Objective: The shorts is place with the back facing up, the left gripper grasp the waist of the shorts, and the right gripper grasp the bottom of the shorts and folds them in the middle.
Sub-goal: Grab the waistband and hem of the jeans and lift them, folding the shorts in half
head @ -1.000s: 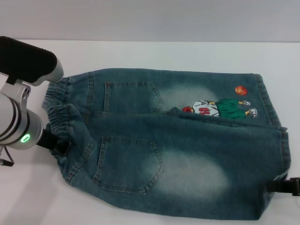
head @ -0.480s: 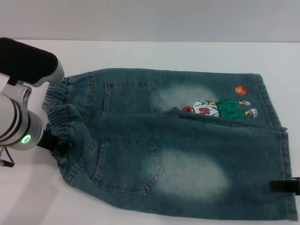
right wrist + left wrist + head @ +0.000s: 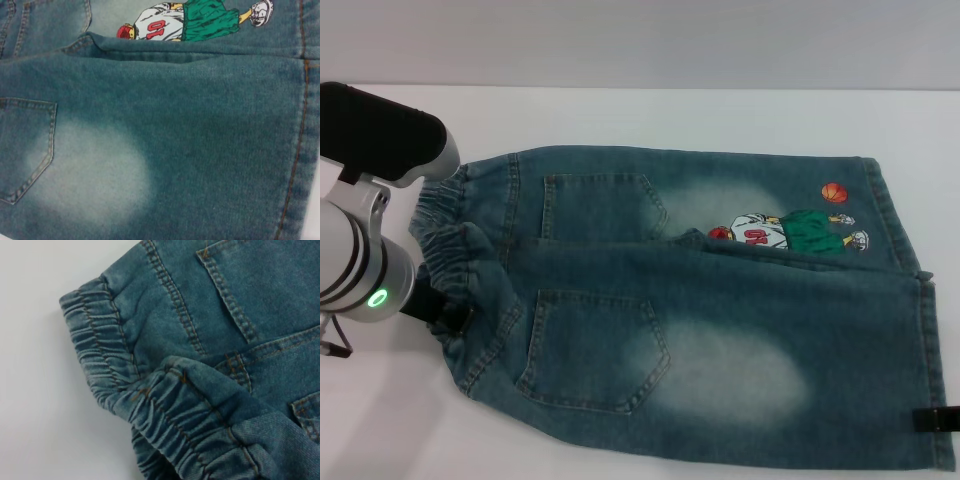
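You see the shorts [image 3: 700, 310] lying back-up across the table [image 3: 620, 115], waist [image 3: 445, 245] toward its left edge. The left gripper [image 3: 435, 308] touches the waistband; finger state cannot be told. The right gripper [image 3: 935, 420] sits at the hem [image 3: 928, 340], near the right edge; state unclear.

Head camera looks down over the faded blue-green denim shorts [image 3: 700, 310]; wrist cameras sit close above (left: ruffled waistband [image 3: 105, 365]; right: stitched hem [image 3: 300, 150]).

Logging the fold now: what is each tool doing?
Left tool: at the ruffled denim waistband; grip cannot be told.
Right tool: at the leg hem; cannot be told.
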